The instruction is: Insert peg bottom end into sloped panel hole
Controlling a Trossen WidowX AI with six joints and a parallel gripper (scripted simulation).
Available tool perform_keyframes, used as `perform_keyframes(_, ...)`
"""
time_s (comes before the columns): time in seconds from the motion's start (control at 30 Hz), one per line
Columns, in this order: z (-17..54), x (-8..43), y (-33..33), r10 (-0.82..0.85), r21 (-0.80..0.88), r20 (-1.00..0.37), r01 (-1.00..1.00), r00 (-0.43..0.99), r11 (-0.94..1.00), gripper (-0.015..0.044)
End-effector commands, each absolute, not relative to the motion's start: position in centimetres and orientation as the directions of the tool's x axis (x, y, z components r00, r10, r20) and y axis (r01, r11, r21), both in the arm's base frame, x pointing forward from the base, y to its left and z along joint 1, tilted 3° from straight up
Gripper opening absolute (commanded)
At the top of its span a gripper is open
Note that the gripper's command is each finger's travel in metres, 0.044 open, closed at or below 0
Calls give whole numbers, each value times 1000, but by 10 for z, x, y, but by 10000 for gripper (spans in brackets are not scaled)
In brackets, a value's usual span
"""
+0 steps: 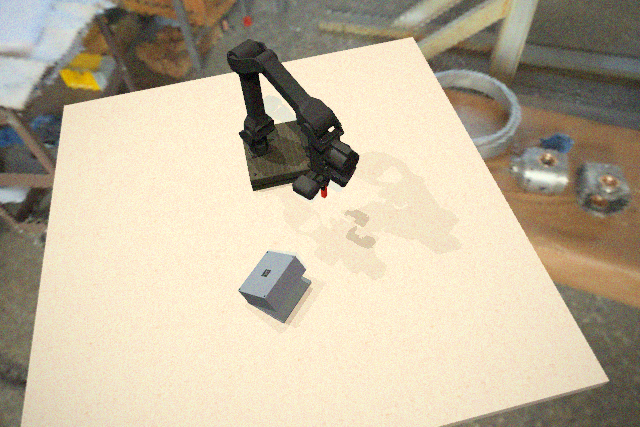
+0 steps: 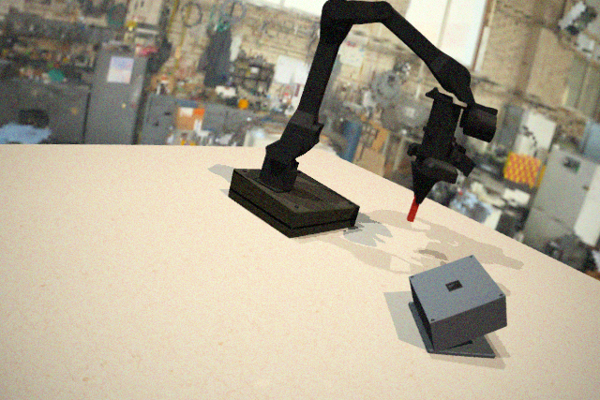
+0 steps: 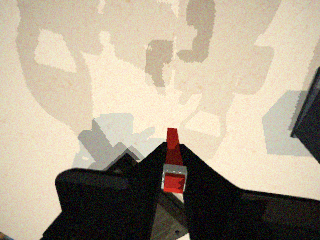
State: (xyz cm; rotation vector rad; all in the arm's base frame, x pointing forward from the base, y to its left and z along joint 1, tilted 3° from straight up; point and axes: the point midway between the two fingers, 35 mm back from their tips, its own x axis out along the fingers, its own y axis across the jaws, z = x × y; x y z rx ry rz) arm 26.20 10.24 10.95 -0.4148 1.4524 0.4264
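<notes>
I have the gripper pinched on the red peg, near its top end; in the wrist view the square cap sits between the two dark fingers at lower centre, and the shaft points down toward the table. In the exterior view the peg hangs below the fingertips, right of centre. I cannot tell from any view whether its lower end is off the table or just touching it.

The grey sloped panel sits in the lower right of the exterior view, well apart from the peg, with its small dark hole on the tilted upper face. From the top view the panel lies below centre, the hole tiny.

My worries from here: the peg has flat sides and the hole looks square, so any twist between them would jam the tip on the rim. The hold is high on the peg, so a side load at contact could pivot it in the fingers. And if I approach vertically instead of along the hole's slant, the peg would wedge or skid down the face.
</notes>
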Motion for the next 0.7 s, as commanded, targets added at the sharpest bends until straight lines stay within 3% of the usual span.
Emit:
perform_keyframes(0.0,119,261,102,25,-19,-996,-512,80,859,0)
perform_keyframes(0.67,123,276,87,69,31,-994,-397,81,917,0)
